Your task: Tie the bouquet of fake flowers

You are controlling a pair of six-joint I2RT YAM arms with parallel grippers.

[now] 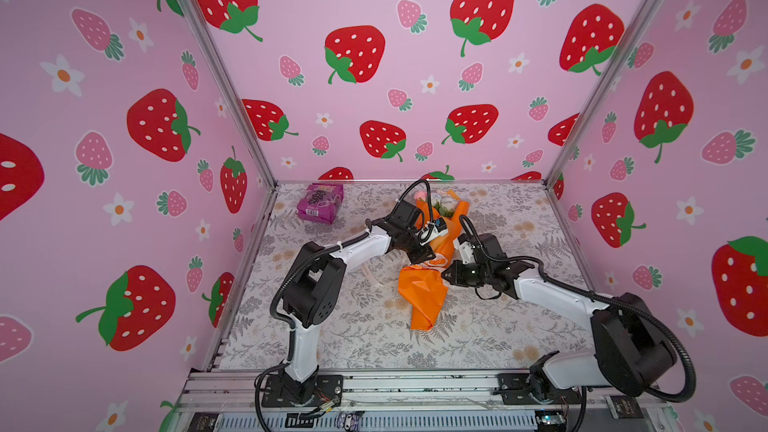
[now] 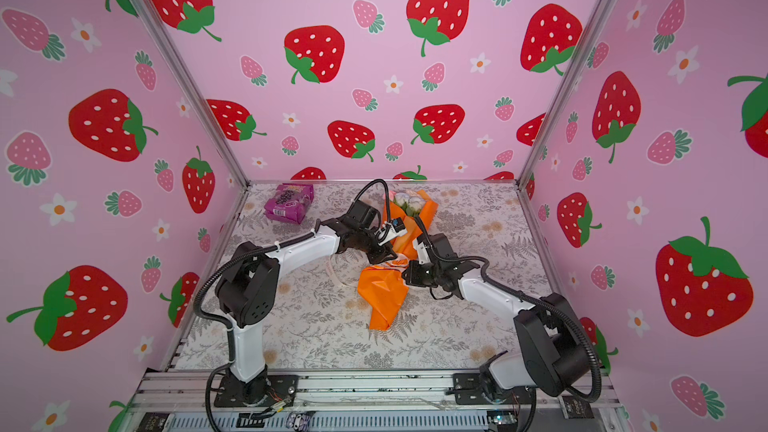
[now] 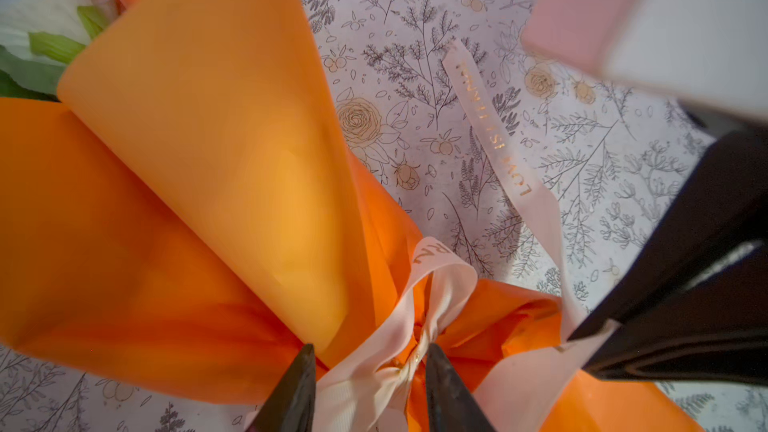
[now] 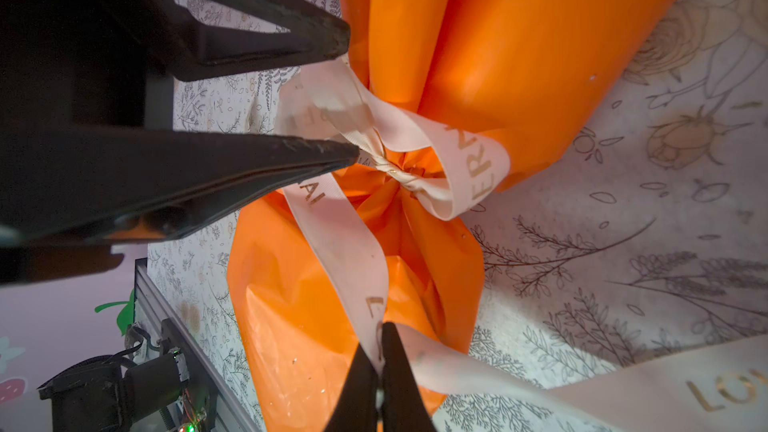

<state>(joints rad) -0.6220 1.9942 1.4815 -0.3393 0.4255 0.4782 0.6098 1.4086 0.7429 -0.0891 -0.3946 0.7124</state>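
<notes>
The bouquet of fake flowers (image 1: 422, 292) (image 2: 382, 292) lies on the floral cloth in orange wrapping paper (image 3: 187, 160) (image 4: 519, 35), with its pale heads (image 1: 442, 201) toward the back wall. A cream printed ribbon (image 3: 440, 280) (image 4: 345, 243) is knotted round its pinched waist. My left gripper (image 1: 432, 261) (image 2: 388, 257) (image 3: 370, 351) (image 4: 349, 93) is open, its fingertips standing on either side of the knot (image 4: 395, 168). My right gripper (image 1: 446, 274) (image 2: 407, 274) (image 4: 378, 342) is shut on one ribbon tail, just to the right of the waist.
A purple snack packet (image 1: 320, 203) (image 2: 289, 203) sits at the back left corner. A loose ribbon tail (image 1: 374, 280) (image 3: 494, 139) trails on the cloth beside the bouquet. Strawberry-print walls close in three sides, and a metal rail (image 1: 415, 384) runs along the front.
</notes>
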